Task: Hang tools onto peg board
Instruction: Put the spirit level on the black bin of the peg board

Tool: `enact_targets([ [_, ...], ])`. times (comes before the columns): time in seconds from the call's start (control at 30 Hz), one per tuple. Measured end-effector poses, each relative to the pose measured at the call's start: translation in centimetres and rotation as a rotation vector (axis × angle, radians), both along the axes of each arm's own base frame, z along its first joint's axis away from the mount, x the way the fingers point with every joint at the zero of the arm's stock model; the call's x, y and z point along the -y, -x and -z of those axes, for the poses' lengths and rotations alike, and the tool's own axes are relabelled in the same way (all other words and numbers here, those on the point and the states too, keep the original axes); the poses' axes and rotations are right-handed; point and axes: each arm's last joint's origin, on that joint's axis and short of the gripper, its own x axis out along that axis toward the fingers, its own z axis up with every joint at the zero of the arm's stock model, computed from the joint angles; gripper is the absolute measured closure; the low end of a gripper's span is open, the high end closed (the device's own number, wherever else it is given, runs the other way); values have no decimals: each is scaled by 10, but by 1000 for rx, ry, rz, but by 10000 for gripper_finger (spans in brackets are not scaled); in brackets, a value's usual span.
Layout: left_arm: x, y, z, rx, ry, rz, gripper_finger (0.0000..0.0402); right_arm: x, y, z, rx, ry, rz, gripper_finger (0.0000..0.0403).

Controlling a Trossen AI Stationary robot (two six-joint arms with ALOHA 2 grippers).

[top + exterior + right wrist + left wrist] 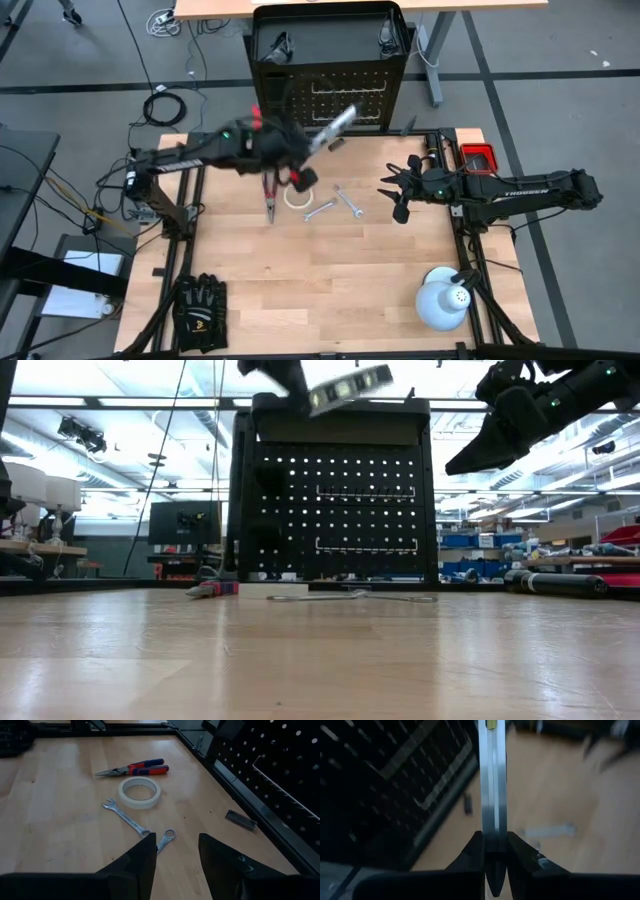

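Left gripper (pixel 495 851) is clamped on just one end of the level bar (pixel 331 130), so it could twist or slip nearing the peg board (pixel 345 100). Right gripper (pixel 176 851) hangs with fingers apart, empty.

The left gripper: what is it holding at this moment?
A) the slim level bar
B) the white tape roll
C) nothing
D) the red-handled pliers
A: the left gripper is shut on the level bar, lifted in front of the peg board, while the pliers and tape roll lie on the table.
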Motion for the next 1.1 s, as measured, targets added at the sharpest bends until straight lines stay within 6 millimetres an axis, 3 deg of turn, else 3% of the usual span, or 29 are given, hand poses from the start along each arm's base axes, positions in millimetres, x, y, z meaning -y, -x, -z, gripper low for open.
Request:
enact_targets([
  [0.3, -29, 25, -71, 276, -40, -68, 361, 0, 0, 0, 4, 3, 0, 247],
  [0.57, -50, 35, -109, 492, -160, -54, 361, 0, -1, -1, 11, 4, 0, 247],
  [0.73, -73, 35, -115, 548, -216, -107, 361, 0, 0, -1, 11, 6, 0, 247],
  [0.93, -105, 33, -105, 534, -175, -135, 361, 0, 0, -1, 9, 10, -2, 247],
  [1.1, -118, 32, -106, 570, -202, -162, 361, 0, 0, -1, 9, 11, -3, 247],
])
